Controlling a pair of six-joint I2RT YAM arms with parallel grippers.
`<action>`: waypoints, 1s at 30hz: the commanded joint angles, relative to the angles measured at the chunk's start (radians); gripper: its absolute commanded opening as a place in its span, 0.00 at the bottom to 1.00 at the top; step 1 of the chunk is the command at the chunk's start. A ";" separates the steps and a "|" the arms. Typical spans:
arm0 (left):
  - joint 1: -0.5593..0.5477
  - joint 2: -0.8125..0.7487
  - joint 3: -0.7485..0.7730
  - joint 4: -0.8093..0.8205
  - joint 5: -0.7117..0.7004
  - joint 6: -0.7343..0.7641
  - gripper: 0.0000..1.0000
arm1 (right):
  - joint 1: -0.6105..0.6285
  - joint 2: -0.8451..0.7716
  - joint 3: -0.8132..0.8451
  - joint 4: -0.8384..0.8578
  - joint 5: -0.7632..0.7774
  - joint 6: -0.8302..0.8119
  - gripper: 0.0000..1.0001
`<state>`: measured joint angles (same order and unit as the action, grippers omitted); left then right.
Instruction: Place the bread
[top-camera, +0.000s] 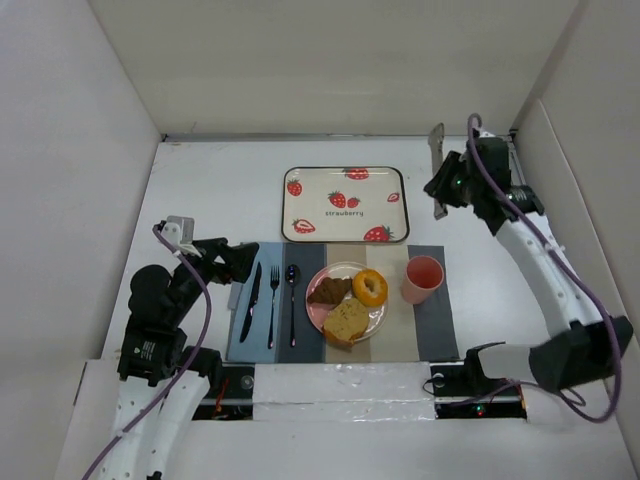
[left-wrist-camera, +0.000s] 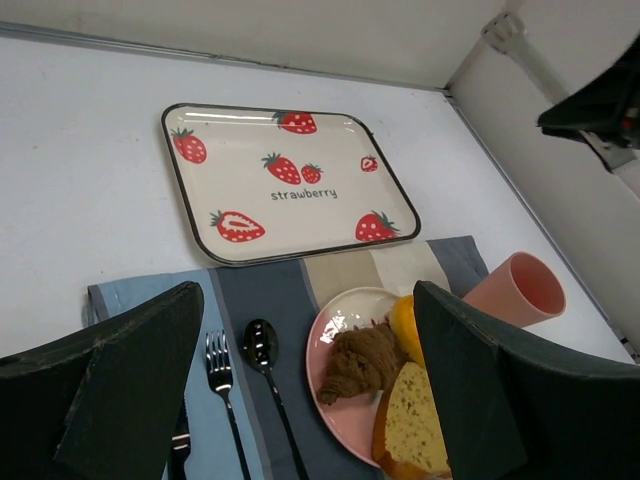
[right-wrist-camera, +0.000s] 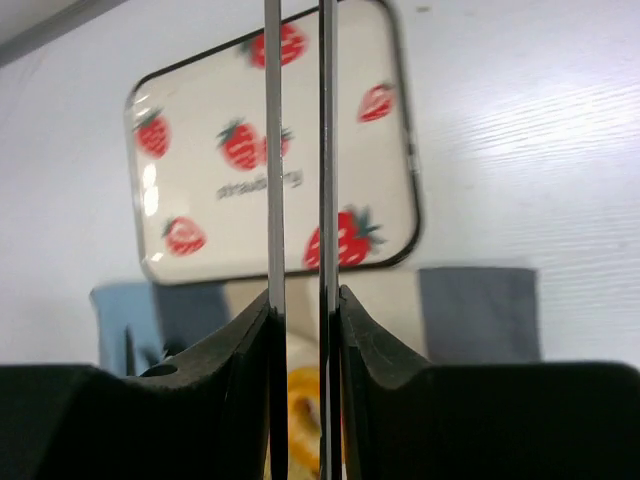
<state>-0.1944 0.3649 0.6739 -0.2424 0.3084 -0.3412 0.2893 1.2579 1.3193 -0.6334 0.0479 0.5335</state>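
The bread lies on a pink plate (top-camera: 379, 318) on the placemat: a tan loaf slice (top-camera: 346, 322), a dark brown wedge (top-camera: 329, 291) and an orange glazed donut (top-camera: 370, 287). The left wrist view shows the wedge (left-wrist-camera: 365, 362), the slice (left-wrist-camera: 418, 420) and the donut (left-wrist-camera: 404, 325) on the plate (left-wrist-camera: 345, 310). My left gripper (top-camera: 245, 272) hovers open over the cutlery, left of the plate, its jaws (left-wrist-camera: 307, 300) wide apart and empty. My right gripper (top-camera: 440, 190) is raised at the far right, shut on metal tongs (top-camera: 437, 150), whose two blades (right-wrist-camera: 273, 150) stand nearly parallel.
A strawberry-print tray (top-camera: 340, 215) lies behind the placemat, also seen in the wrist views (left-wrist-camera: 290, 180) (right-wrist-camera: 200, 210). A pink cup (top-camera: 422, 278) stands right of the plate. Knife (top-camera: 250, 300), fork (top-camera: 273, 305) and spoon (top-camera: 292, 300) lie on the striped placemat (top-camera: 433, 320). White walls enclose the table.
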 joint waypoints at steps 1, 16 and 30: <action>0.004 -0.020 0.019 0.057 0.023 0.008 0.81 | -0.185 0.128 0.012 0.139 -0.147 -0.059 0.32; -0.008 -0.058 0.032 0.060 0.031 0.013 0.81 | -0.395 0.439 -0.074 0.213 -0.096 -0.271 0.29; -0.008 -0.072 0.029 0.051 0.004 0.008 0.81 | -0.271 0.567 -0.029 0.179 0.283 -0.415 0.59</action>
<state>-0.1963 0.2966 0.6739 -0.2287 0.3172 -0.3405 0.0269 1.8336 1.2594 -0.4984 0.2214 0.1516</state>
